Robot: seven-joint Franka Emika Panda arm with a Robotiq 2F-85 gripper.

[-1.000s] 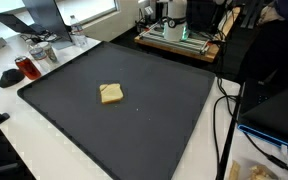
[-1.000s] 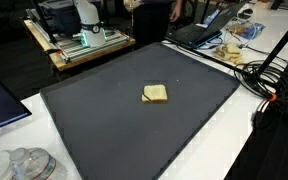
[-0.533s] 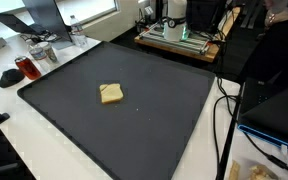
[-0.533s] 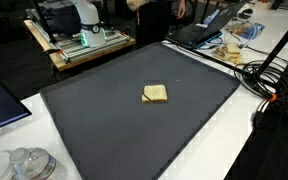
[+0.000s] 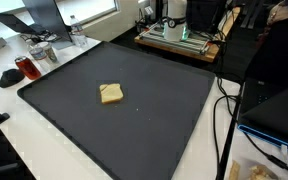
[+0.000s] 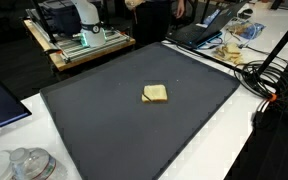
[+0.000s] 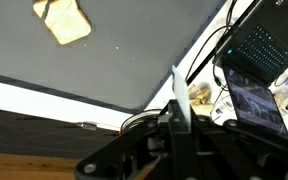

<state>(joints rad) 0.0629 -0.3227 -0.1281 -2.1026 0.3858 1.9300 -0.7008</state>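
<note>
Hovering gripper looking across a dark mat toward a slice of bread

In the wrist view the gripper [image 7: 177,100] is showing along the lower edge as a dark bulk, with one pale, narrow tool [image 7: 176,85] rising from it. No finger is standing out beside it, but the jaws are nearly together. A thin, pale tool seems to be sitting in them.

The slice of bread [image 7: 63,20] is lying flat, well apart from the gripper, in the upper left corner of that view. In both exterior views it is resting alone near the middle of the black mat [image 5: 164,110], pale with a browner crust [image 6: 155,93].

It is likely handling as light, soft and crumbly, squashing or tearing under a hard squeeze. Gripping gently across two opposite crust edges looks safest, with the fingertips coming down close to the mat because the slice is lying so low.

The arm's white lower part is appearing in both exterior views. The bread's thickness and underside are not showing. Beyond the mat's edge, a laptop [image 7: 256,50] and tangled cables [image 7: 212,62] are crowding the white table [image 5: 59,165]
</note>
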